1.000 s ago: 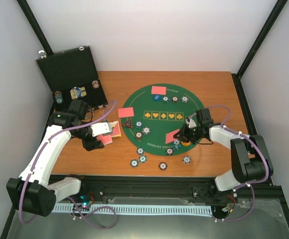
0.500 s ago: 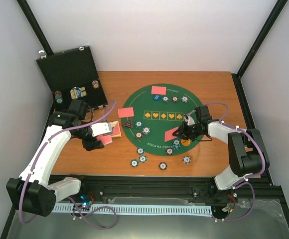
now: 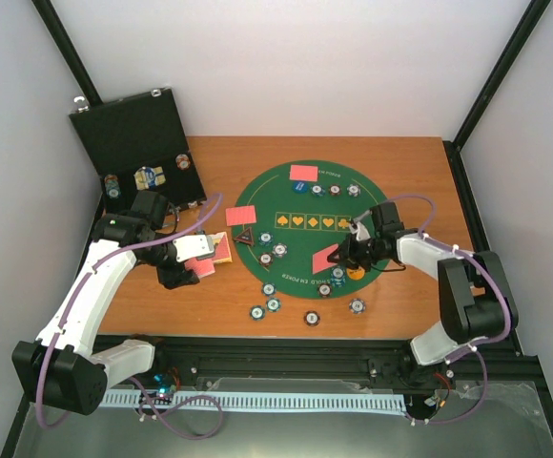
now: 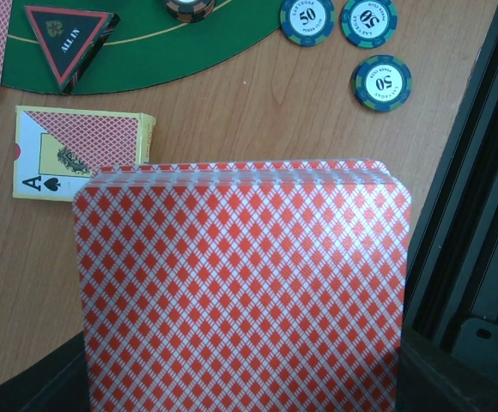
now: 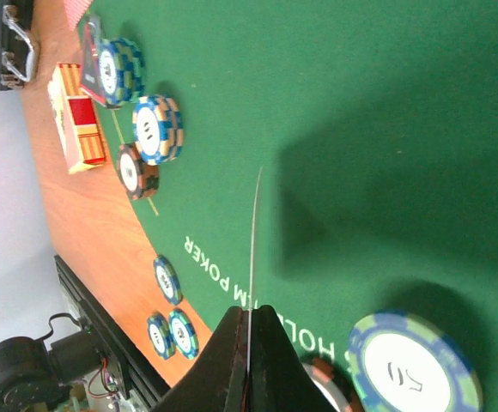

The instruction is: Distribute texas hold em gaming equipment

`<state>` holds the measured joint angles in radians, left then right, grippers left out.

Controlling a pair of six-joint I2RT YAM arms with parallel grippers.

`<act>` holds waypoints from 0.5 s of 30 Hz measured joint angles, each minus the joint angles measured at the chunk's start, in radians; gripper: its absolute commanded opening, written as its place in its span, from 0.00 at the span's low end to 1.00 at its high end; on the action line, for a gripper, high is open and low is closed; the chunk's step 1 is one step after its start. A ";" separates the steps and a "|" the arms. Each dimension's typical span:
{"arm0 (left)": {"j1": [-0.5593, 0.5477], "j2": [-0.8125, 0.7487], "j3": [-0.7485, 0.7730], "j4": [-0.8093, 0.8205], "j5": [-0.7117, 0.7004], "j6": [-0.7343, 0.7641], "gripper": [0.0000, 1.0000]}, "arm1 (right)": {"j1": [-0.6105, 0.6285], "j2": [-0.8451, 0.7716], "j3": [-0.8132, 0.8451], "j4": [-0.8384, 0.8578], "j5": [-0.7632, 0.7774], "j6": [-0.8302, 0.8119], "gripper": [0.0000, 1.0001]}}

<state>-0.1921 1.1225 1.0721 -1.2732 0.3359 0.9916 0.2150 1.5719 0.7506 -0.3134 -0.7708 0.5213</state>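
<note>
Card deck (image 4: 240,292), lower edge out of frame (left gripper (image 3: 200,261) behind it)

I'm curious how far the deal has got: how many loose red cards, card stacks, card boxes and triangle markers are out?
Single red-backed playing cards: 3, one pinched by the right gripper
Red-backed deck, in the left gripper: 1
Yellow card box: 1
Black red-edged triangle marker: 1
Total: 6
</note>
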 measured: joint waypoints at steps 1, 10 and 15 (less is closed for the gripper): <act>0.000 0.000 0.000 0.000 -0.001 0.000 0.31 | 0.000 -0.016 0.000 -0.011 0.005 -0.001 0.03; 0.000 -0.002 -0.006 0.000 -0.002 0.003 0.30 | -0.010 -0.078 0.000 -0.026 -0.002 -0.001 0.04; 0.000 -0.003 -0.006 0.000 -0.002 0.003 0.31 | 0.048 -0.008 0.017 -0.011 -0.019 0.003 0.04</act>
<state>-0.1921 1.1198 1.0657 -1.2732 0.3336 0.9947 0.2626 1.5635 0.7673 -0.3244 -0.7898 0.5240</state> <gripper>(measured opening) 0.682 0.045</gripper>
